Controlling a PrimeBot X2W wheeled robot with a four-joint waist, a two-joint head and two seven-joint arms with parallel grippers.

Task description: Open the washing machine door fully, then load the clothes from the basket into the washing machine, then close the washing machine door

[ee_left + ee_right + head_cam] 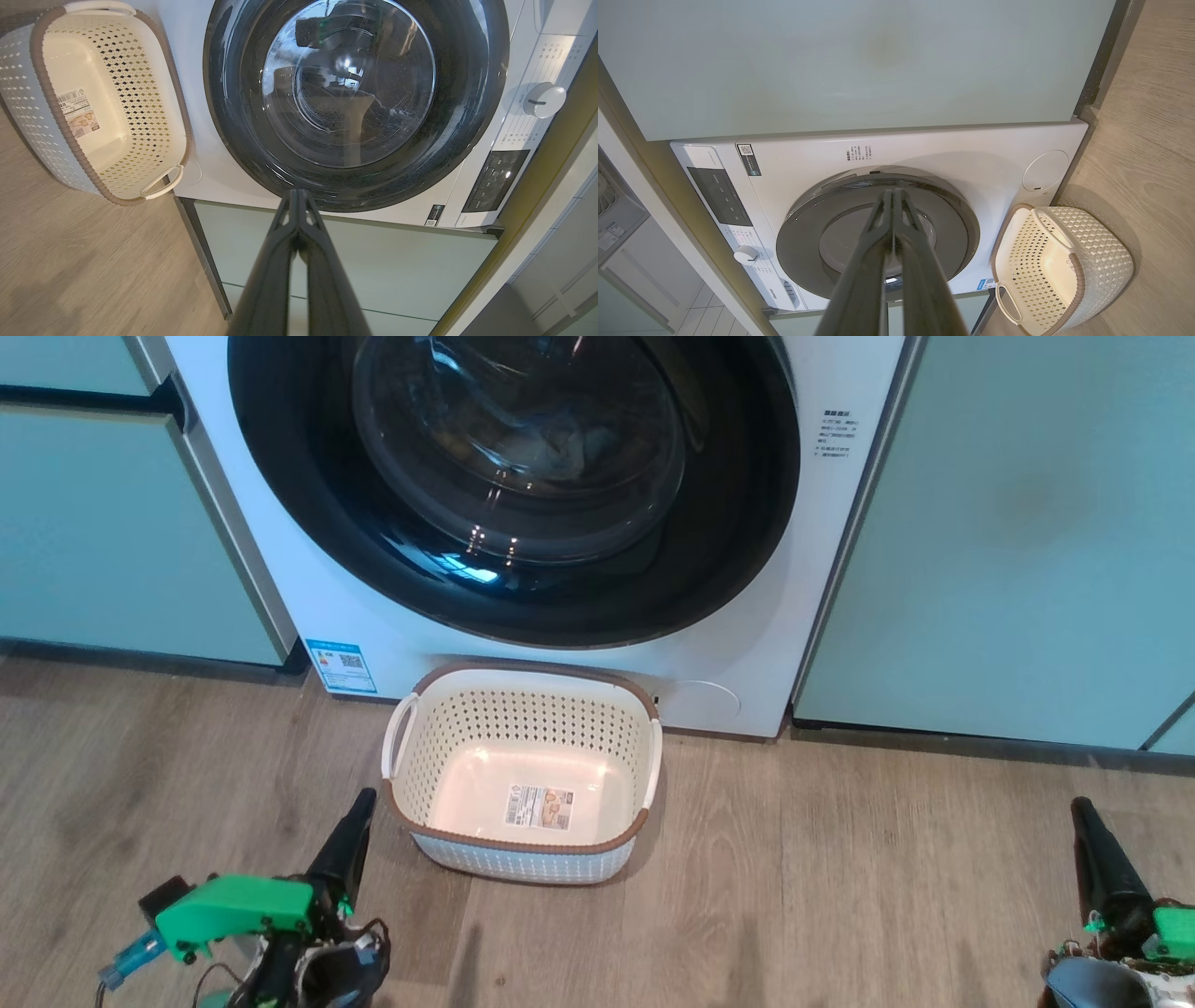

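**Washer door shut, basket on the floor before it**

The washing machine door (523, 457) lies closed against the front of the washing machine (747, 644). Its wide glossy black rim rings the bulging glass window. A dim pale shape (560, 453) with a hint of blue shows behind the glass in the head view, but I cannot tell what it is. In the left wrist view the door (355, 93) shows the perforated drum through the glass, with a white dial (543, 99) and a dark control panel (495, 179) beside it.

The basket (523, 728) stands upright on the wooden floor (840, 859), just in front of the washer and below the door. Its far rim is close to the machine's base. The label (539, 806) on its cream base is in plain sight. A blue sticker (341, 665) sits low on the washer's front, just left of the basket. Pale teal cabinets (1008, 523) flank the machine on both sides.

The left gripper (362, 803) is held up in the air, well clear of the basket. The left wrist view shows this gripper (297, 193) with its jaws pressed together and nothing between them. The right gripper (1085, 812) is well apart from the basket, off to the right above the floor. In the right wrist view this gripper (893, 193) likewise has its jaws pressed together on nothing. It points toward the door (808, 233), with the basket (1064, 261) off to one side.
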